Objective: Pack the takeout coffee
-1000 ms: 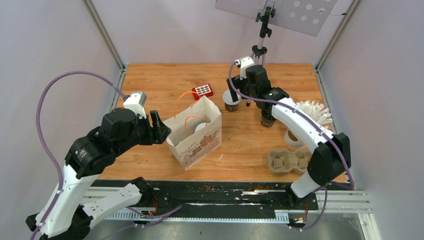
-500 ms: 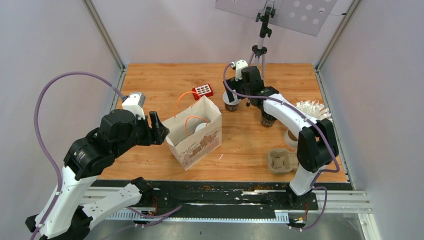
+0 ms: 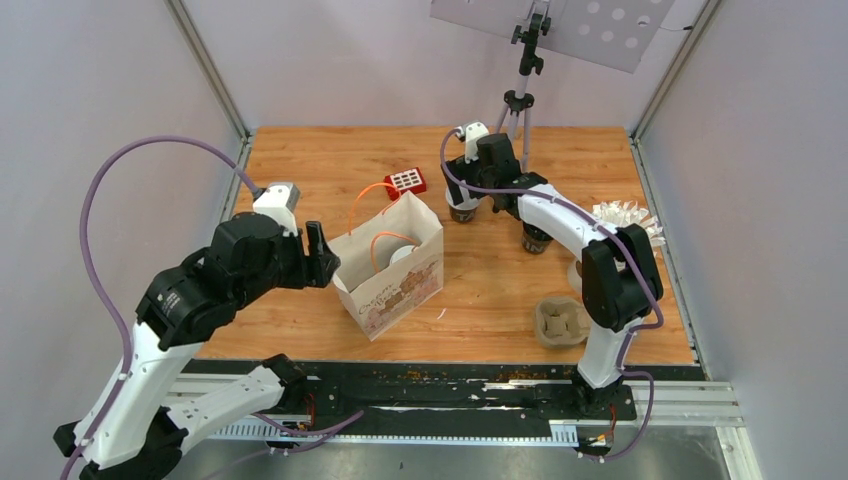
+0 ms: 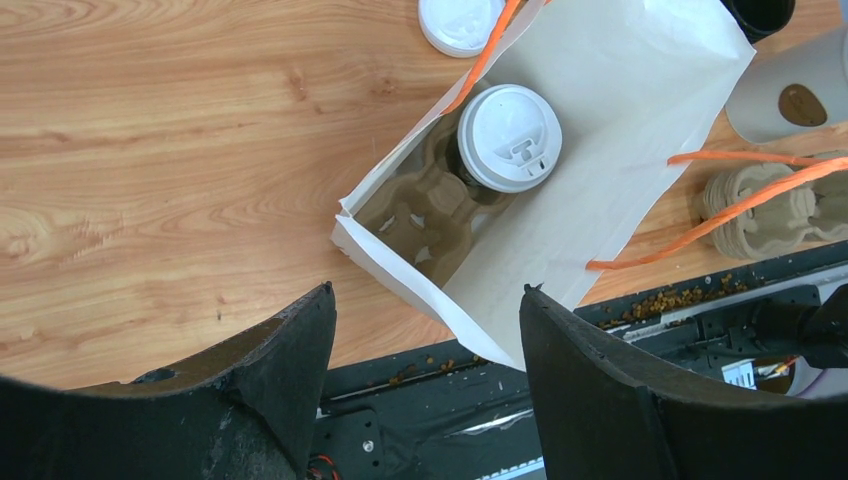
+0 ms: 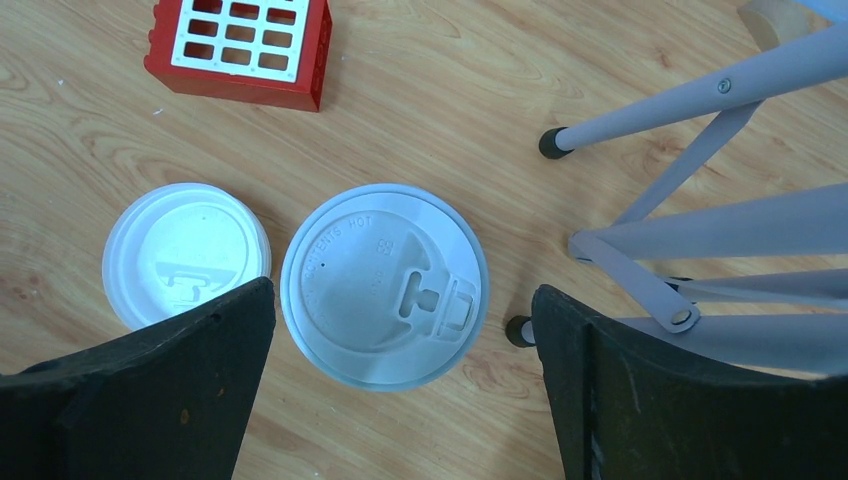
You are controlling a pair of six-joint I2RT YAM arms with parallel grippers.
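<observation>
My right gripper (image 5: 402, 300) hangs wide open over a lidded coffee cup (image 5: 370, 270), 1 jaw either side, gripping nothing. My left gripper (image 4: 428, 295), open too, hovers above the paper bag (image 4: 640, 120), where 1 packed cup (image 4: 510, 137) sits in its tray (image 4: 420, 215). I judge this the pickup: next I descend, centred, and close below the lid

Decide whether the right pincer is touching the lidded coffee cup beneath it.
Apart. The right wrist view shows the open right pincer straddling the coffee cup's lid, with bare tabletop visible between the lid and each finger.
</observation>
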